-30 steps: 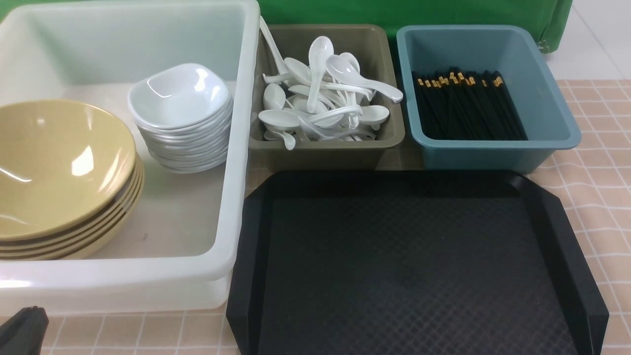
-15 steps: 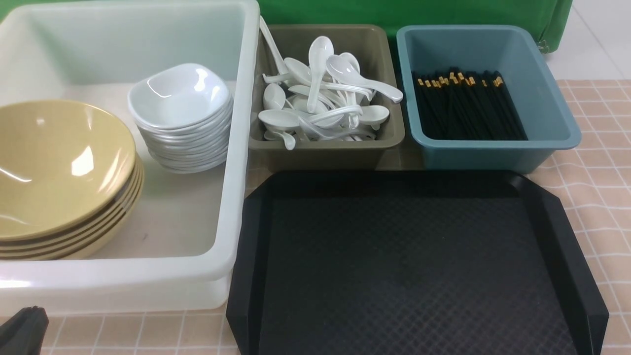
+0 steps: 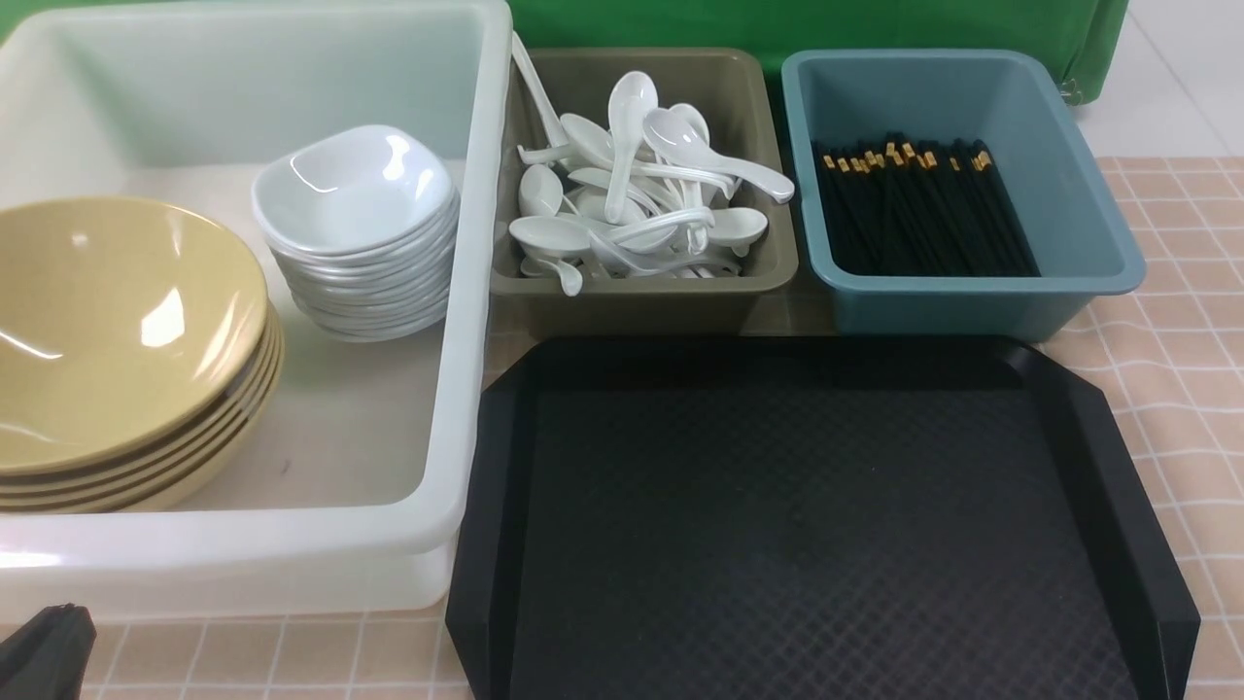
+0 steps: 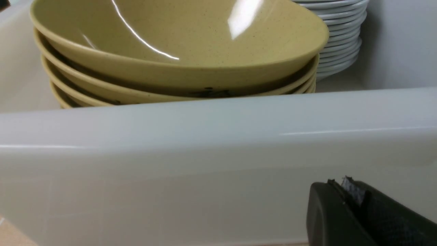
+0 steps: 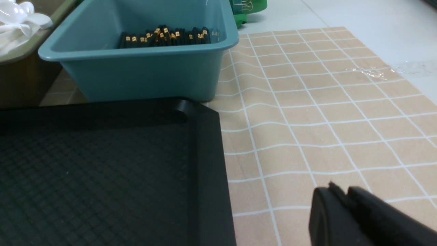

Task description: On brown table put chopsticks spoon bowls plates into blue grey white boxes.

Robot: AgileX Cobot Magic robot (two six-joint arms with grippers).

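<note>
The white box (image 3: 457,321) holds a stack of yellow plates (image 3: 117,331) and a stack of white bowls (image 3: 355,209). The grey box (image 3: 641,301) holds several white spoons (image 3: 641,194). The blue box (image 3: 972,292) holds black chopsticks (image 3: 923,209). My left gripper (image 3: 44,647) is shut and empty, low in front of the white box's near wall (image 4: 218,143); it also shows in the left wrist view (image 4: 341,184). My right gripper (image 5: 338,191) is slightly open and empty above the checked cloth, right of the black tray; it is out of the front view.
A black tray (image 3: 807,515) lies in front of the grey and blue boxes, with nothing on it. Its right rim (image 5: 208,164) shows in the right wrist view. A checked tan cloth (image 5: 324,119) covers the table. A green backdrop (image 3: 807,24) stands behind the boxes.
</note>
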